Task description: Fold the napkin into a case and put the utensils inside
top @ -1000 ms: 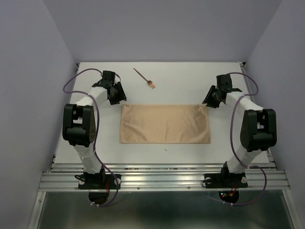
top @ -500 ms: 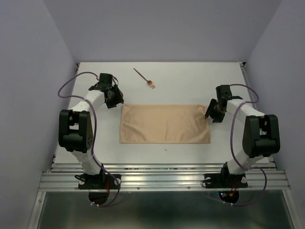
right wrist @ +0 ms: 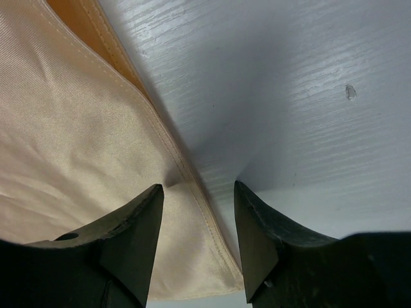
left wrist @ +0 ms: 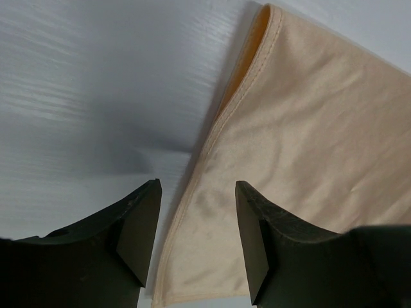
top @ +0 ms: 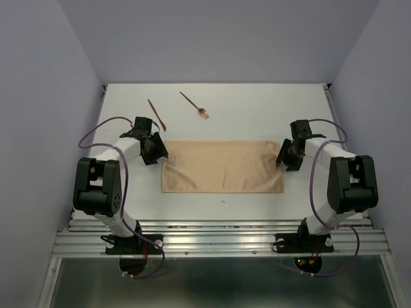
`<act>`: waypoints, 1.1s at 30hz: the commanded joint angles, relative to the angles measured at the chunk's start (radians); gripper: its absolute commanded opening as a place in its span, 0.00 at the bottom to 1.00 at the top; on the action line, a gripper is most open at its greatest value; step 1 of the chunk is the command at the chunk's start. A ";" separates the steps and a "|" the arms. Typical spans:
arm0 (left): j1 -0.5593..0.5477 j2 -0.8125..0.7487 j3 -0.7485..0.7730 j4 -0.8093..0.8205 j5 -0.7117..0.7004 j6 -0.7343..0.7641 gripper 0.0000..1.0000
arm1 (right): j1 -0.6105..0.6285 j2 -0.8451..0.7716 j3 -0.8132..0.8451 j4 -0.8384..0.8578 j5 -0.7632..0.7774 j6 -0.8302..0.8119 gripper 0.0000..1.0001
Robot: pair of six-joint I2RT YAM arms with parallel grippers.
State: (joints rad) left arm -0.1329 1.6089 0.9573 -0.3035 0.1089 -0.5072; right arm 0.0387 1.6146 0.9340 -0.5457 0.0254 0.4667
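Napkin (top: 222,166); left end effector (left wrist: 197,192) and right end effector (right wrist: 198,190) gape astride its edges, gripping nothing.

From my remote station, a robotics lab test cell: bare lilac walls (top: 218,38) close in at 9, 12 and 3 o'clock on a white table (top: 257,109), while an aluminium rail (top: 218,242) at 6 o'clock carries the left arm (top: 103,186) and the right arm (top: 350,183).

Soft, faintly sheeny cloth napkin (top: 221,167) on matt grained table (top: 257,109).
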 commanded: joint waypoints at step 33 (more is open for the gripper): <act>-0.100 0.062 -0.035 0.043 -0.046 -0.042 0.52 | 0.021 -0.095 -0.077 0.035 0.106 0.015 0.45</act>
State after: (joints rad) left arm -0.2276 1.6413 0.9199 -0.2497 0.0795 -0.5587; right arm 0.0418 1.5448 0.8516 -0.4896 0.0269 0.4770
